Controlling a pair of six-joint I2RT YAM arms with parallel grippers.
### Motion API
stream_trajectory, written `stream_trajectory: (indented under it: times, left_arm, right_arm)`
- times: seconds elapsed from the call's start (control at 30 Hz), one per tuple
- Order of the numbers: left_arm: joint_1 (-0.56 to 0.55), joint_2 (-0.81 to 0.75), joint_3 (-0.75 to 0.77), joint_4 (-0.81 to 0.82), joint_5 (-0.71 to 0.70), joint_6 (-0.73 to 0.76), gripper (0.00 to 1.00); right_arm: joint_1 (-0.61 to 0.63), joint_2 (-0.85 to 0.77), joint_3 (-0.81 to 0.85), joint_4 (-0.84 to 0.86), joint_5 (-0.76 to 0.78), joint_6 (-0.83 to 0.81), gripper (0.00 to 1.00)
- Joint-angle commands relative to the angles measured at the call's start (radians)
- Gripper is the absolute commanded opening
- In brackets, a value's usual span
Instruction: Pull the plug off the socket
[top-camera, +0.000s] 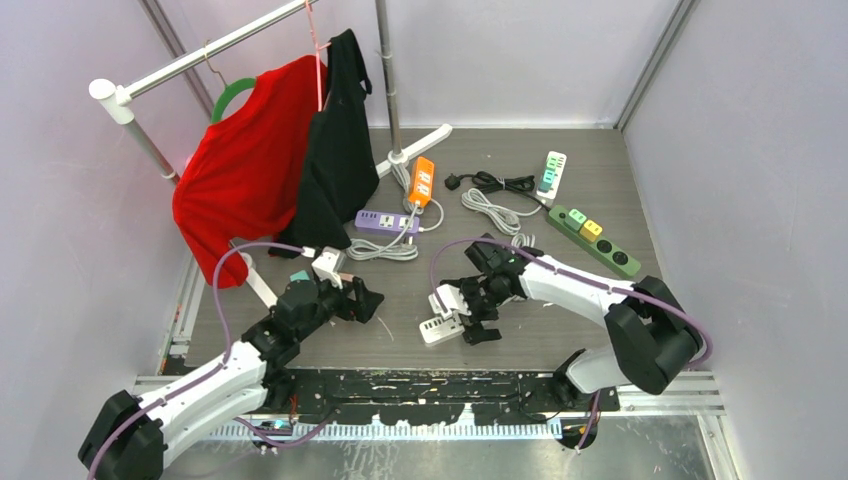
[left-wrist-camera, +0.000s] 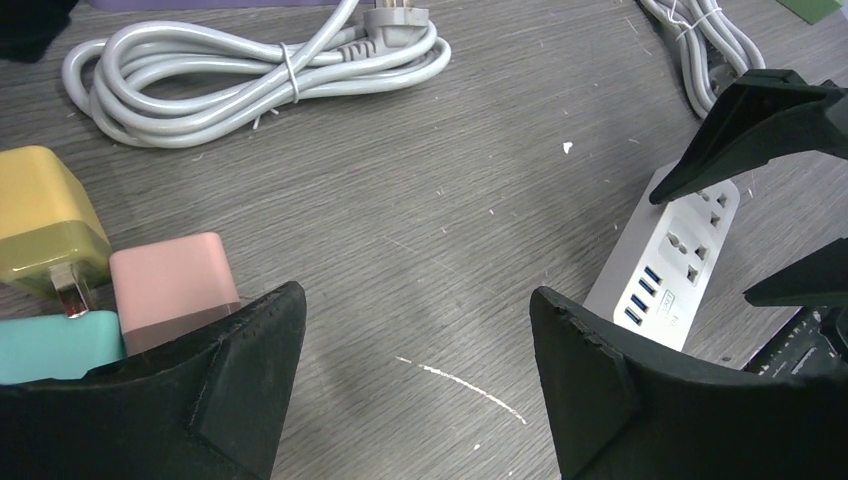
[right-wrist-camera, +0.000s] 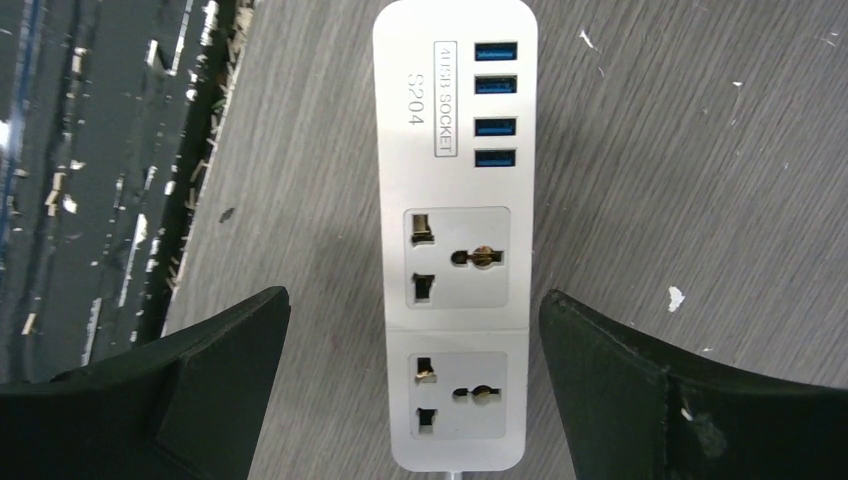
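Socket strip (top-camera: 440, 325) is lying white and flat on the worktop (top-camera: 400, 345) toward 6 o'clock of the top view. The right pincer (top-camera: 472, 318) is hovering just at its 3 o'clock side and the left pincer (top-camera: 368, 300) is reaching in from 9 o'clock, apart from it; from up here the outlets are too small to read. In the left wrist view the left pincer (left-wrist-camera: 415, 292) is standing with its jaws apart and only bare worktop between them. The socket strip (left-wrist-camera: 675, 255) is showing at 3 o'clock under the right arm's dark fingers (left-wrist-camera: 760, 110), while a yellow cube charger (left-wrist-camera: 45, 215), a pink cube charger (left-wrist-camera: 170, 285) and a teal cube charger (left-wrist-camera: 50, 345) are resting bunched together at 9 o'clock, just beside the left finger. The right wrist view is looking straight down on the socket strip (right-wrist-camera: 453, 230): four blue USB ports are sitting at its 12 o'clock end, and two universal outlets toward 6 o'clock are showing bare holes and brass contacts. The right pincer (right-wrist-camera: 412, 298) is spread wide, one finger on either side of the strip, clamping nothing. By my reading the pull is looking done, since nothing is occupying this strip; whether one of the cubes is the plug in question I cannot tell.
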Motion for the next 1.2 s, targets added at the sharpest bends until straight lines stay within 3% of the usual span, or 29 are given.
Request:
stream_trajectory:
  times: [0.0, 0.17, 0.37, 0.47, 0.57, 0.7, 0.77, 0.97, 1.17]
  left_arm:
    - [0.003, -0.032, -0.014, 0.073, -0.031, 0.001, 0.82]
    - [0.003, -0.019, -0.013, 0.074, -0.038, -0.004, 0.82]
    - [0.003, -0.013, -0.011, 0.078, -0.038, -0.007, 0.82]
    - [0.003, -0.018, -0.014, 0.076, -0.04, -0.009, 0.82]
    - [0.002, -0.017, -0.016, 0.077, -0.039, -0.011, 0.82]
    - [0.003, -0.016, -0.017, 0.08, -0.041, -0.012, 0.82]
    - [0.003, -0.014, -0.017, 0.081, -0.041, -0.013, 0.83]
    - [0.003, -0.009, -0.015, 0.081, -0.04, -0.015, 0.83]
    - [0.003, -0.016, -0.02, 0.076, -0.05, -0.02, 0.83]
  right_arm:
    - [0.029, 0.018, -0.001, 0.095, 0.092, 0.045, 0.99]
    - [0.067, 0.051, -0.001, 0.127, 0.15, 0.063, 0.92]
    - [0.079, 0.072, 0.018, 0.134, 0.172, 0.096, 0.63]
    - [0.076, 0.063, 0.041, 0.134, 0.174, 0.148, 0.4]
    - [0.027, 0.03, 0.085, 0.132, 0.109, 0.247, 0.2]
    - [-0.073, -0.029, 0.123, 0.163, -0.04, 0.416, 0.07]
    - [-0.113, -0.049, 0.14, 0.224, -0.082, 0.547, 0.02]
    - [-0.218, 0.043, 0.302, 0.413, -0.141, 0.982, 0.01]
    - [-0.263, 0.195, 0.525, 0.644, 0.172, 1.515, 0.01]
